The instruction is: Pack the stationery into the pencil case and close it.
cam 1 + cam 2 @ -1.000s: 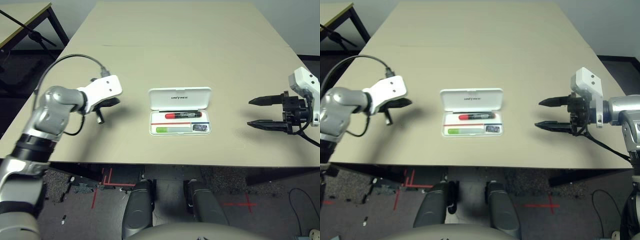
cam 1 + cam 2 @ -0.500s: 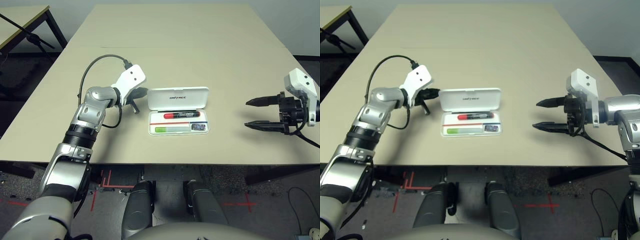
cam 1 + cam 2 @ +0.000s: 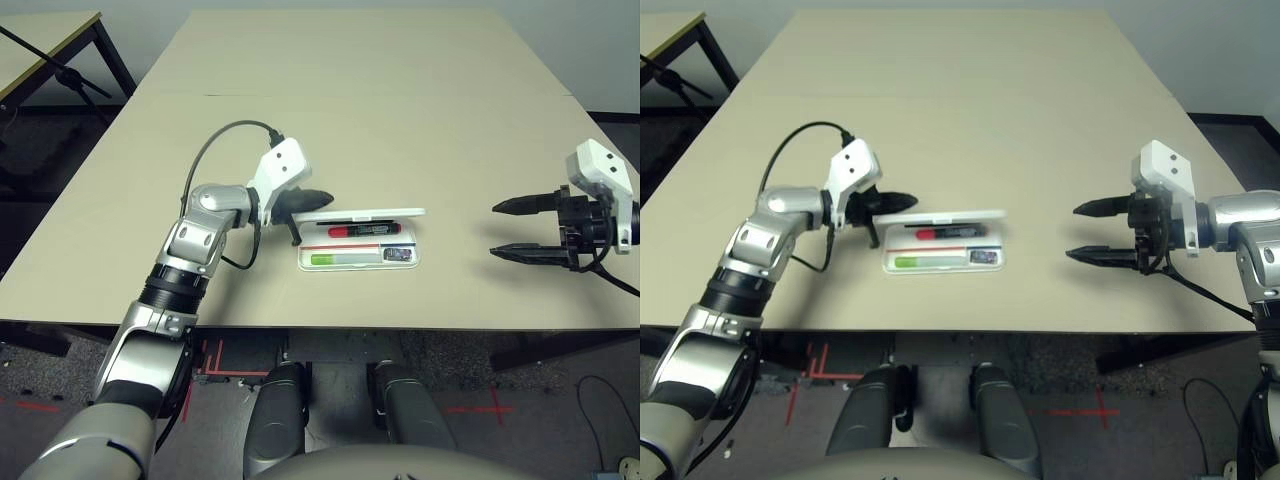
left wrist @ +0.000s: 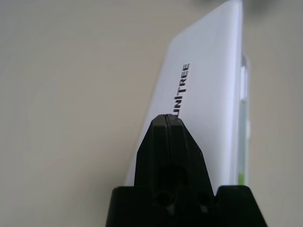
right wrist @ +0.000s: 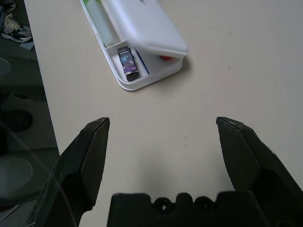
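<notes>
You are swinging the closed left gripper [image 3: 318, 196] rightward, tipping the flat white hard-plastic pencil case [image 3: 360, 246] lid half-shut over the packed stationery, while the right gripper [image 3: 517, 228] is idling, jaws wide open.

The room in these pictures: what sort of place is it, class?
Probably a lab or test room: a bare beige table, red tape marks on the floor, and part of a second table alongside.

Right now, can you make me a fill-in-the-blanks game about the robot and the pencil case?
1. The left tool, with fingers ____, is at the lid of the white pencil case.
2. The right tool hangs ____ above the table, apart from the case.
3. The marker in the case is ____.
4. The lid is ____ closed, not flat.

Missing words: shut; open; red; partly
</notes>
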Motion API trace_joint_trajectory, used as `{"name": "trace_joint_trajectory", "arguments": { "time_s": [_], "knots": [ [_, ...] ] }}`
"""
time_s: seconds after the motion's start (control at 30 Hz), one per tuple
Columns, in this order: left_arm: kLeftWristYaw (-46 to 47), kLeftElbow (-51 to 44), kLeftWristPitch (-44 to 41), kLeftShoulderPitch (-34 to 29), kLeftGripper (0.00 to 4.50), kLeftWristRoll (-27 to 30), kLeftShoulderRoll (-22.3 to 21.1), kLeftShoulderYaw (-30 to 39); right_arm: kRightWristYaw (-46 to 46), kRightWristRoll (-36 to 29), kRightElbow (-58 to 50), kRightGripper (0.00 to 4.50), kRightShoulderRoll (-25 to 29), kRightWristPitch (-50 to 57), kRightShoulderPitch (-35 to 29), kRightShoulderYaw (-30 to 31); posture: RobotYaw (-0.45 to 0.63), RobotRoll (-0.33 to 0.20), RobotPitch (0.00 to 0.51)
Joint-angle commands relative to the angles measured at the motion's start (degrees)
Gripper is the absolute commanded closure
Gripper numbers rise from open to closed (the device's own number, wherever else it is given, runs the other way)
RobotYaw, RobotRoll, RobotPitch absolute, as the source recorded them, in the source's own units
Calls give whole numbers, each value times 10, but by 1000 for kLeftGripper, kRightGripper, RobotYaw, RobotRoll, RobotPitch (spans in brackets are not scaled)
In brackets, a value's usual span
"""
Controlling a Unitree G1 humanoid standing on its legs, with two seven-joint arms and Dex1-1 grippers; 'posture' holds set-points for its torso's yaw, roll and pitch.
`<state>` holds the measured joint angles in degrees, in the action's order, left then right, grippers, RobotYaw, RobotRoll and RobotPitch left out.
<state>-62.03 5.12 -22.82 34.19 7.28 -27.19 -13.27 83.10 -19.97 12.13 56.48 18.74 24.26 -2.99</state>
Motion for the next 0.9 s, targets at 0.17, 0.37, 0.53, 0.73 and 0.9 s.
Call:
{"name": "trace_joint_trajectory", "arguments": {
  "time_s": [0.17,0.37,0.53,0.73,0.9],
  "knots": [
    [-13,-9,-8,-12,4485,-11,-5,-46,-1,10,4,0,-1,-8,-2,13,-28,0,124],
    [-21,3,-5,-13,4485,-33,-15,-84,-3,21,6,0,-5,-13,-2,20,-32,0,129],
    [-31,6,0,-23,4485,-50,-27,-110,-8,26,8,0,-9,-18,-5,25,-33,0,133],
    [-31,17,13,-29,4485,-64,-37,-129,-12,29,11,0,-13,-21,-5,29,-35,0,135],
    [13,13,14,-32,4485,-21,-10,-64,-22,16,14,0,-29,-23,1,17,-39,0,137]
  ]
}}
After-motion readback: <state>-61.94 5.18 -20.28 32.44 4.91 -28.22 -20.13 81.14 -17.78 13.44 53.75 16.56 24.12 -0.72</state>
